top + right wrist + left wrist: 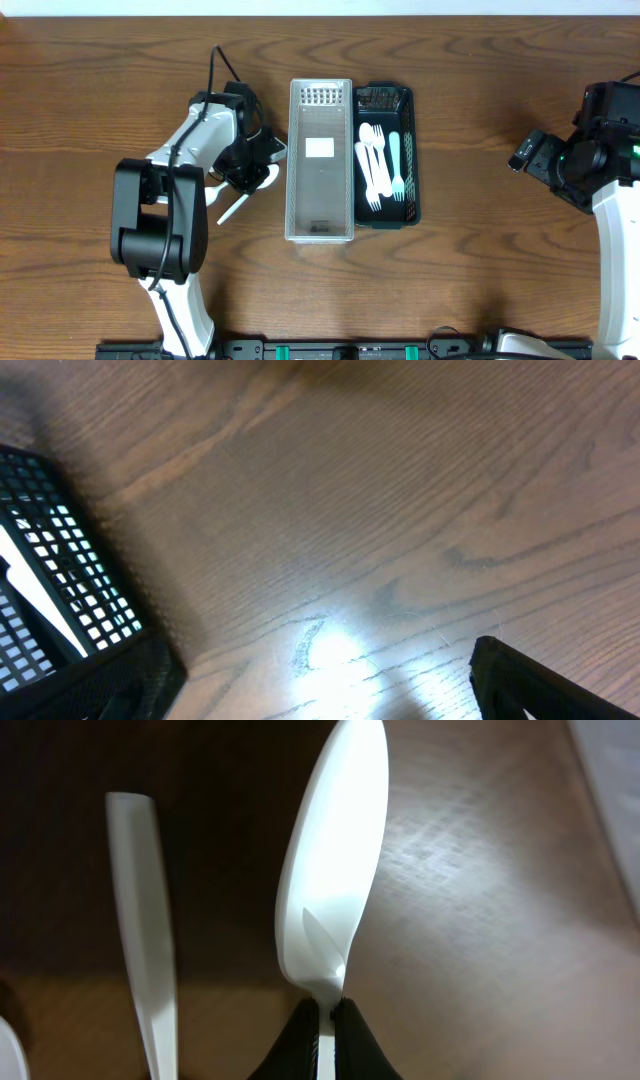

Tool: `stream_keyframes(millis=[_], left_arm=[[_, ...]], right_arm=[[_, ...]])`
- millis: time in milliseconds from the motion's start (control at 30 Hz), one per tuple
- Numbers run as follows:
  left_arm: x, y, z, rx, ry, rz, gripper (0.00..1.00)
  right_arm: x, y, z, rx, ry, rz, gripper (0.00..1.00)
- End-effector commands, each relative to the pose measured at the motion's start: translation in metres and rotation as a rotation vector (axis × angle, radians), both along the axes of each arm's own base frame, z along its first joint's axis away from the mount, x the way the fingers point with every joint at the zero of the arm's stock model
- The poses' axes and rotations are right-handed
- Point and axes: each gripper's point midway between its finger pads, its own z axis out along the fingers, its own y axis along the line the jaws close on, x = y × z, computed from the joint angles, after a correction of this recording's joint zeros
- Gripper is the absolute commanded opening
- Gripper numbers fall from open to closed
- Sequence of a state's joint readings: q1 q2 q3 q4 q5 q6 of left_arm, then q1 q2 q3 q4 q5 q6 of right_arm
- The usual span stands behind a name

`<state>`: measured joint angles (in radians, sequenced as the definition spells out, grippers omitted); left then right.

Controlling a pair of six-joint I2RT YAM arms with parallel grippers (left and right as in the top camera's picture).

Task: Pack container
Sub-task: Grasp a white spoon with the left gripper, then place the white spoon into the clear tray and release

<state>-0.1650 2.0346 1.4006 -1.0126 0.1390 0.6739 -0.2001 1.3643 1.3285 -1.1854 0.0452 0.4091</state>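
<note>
**Cutlery partly packed, one spoon in hand, two pieces left on the table**

Overhead: the black basket (412, 150) at the middle of the table (480, 60) already held several white forks and spoons (372, 165) and a pale blue fork (395, 160). The clear tray (321, 236) touching its left side held no cutlery that could be seen. The left gripper (252, 165) sat just left of the clear tray, low over the wood. Two loose white utensils (232, 208) lay beside it on the table. The right gripper (528, 152) hung well apart at the far right, over bare wood.

Left wrist: the left claw was pinched tight on the neck of a white spoon (335, 870), whose bowl pointed away from the camera. One loose utensil's flat handle lay alongside, apart from the spoon and ungripped.

Right wrist: a corner of the basket's mesh showed at the left edge. Both fingers of the right claw were in view. Its jaws stood wide apart with nothing between them.

Judged from this, the packing was well along. The gripped spoon was not yet in a container, and the loose pieces remained to be picked up.
</note>
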Motion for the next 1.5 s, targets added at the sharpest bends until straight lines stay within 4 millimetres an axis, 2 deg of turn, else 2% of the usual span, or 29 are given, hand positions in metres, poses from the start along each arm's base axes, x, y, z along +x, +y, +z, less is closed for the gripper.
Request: stream_keyframes(millis=[0, 233, 367, 467, 567, 633, 733, 1000, 1067, 1100, 1167, 1267, 1367, 1467], left_arm=[[0.016, -0.008, 0.043, -0.021, -0.12, 0.013, 0.06], [0.017, -0.009, 0.12, -0.06, -0.324, 0.058, 0.06], [0.016, -0.012, 0.156, -0.106, -0.423, 0.194, 0.06], [0.011, -0.035, 0.18, -0.259, -0.425, 0.356, 0.06], [0.009, -0.062, 0.194, -0.406, -0.359, 0.554, 0.06], [0.009, -0.075, 0.195, -0.439, -0.322, 0.645, 0.06], [0.009, -0.095, 0.185, -0.452, -0.295, 0.653, 0.06], [-0.006, -0.141, 0.132, -0.373, -0.145, 0.584, 0.07], [-0.008, -0.146, 0.119, -0.351, -0.116, 0.575, 0.16], [-0.008, -0.147, 0.113, -0.34, -0.103, 0.574, 0.25], [-0.007, -0.147, 0.107, -0.328, -0.091, 0.576, 0.34], [-0.001, -0.139, 0.114, -0.337, -0.106, 0.601, 0.53], [0.008, -0.122, 0.139, -0.359, -0.144, 0.644, 0.56], [0.009, -0.096, 0.159, -0.369, -0.195, 0.636, 0.63]], right_arm=[[-0.001, -0.004, -0.002, -0.011, 0.009, -0.007, 0.99], [-0.002, -0.004, -0.002, -0.01, 0.011, -0.007, 0.99], [-0.002, -0.004, -0.002, -0.01, 0.011, -0.007, 0.99], [-0.002, -0.004, -0.002, -0.01, 0.012, -0.007, 0.99], [-0.002, -0.004, -0.002, -0.01, 0.012, -0.007, 0.99], [-0.002, -0.004, -0.002, -0.01, 0.012, -0.007, 0.99], [-0.002, -0.004, -0.002, -0.01, 0.013, -0.007, 0.99], [-0.002, -0.004, -0.002, -0.01, 0.011, -0.007, 0.99], [-0.002, -0.004, -0.002, -0.01, 0.011, -0.007, 0.99], [-0.002, -0.004, -0.002, -0.01, 0.012, -0.007, 0.99], [-0.002, -0.004, -0.002, -0.01, 0.013, -0.007, 0.99], [-0.004, -0.004, -0.003, -0.008, 0.019, -0.007, 0.99], [-0.005, -0.004, -0.003, -0.007, 0.024, -0.007, 0.99], [-0.006, -0.003, -0.003, -0.007, 0.027, -0.007, 0.99]])
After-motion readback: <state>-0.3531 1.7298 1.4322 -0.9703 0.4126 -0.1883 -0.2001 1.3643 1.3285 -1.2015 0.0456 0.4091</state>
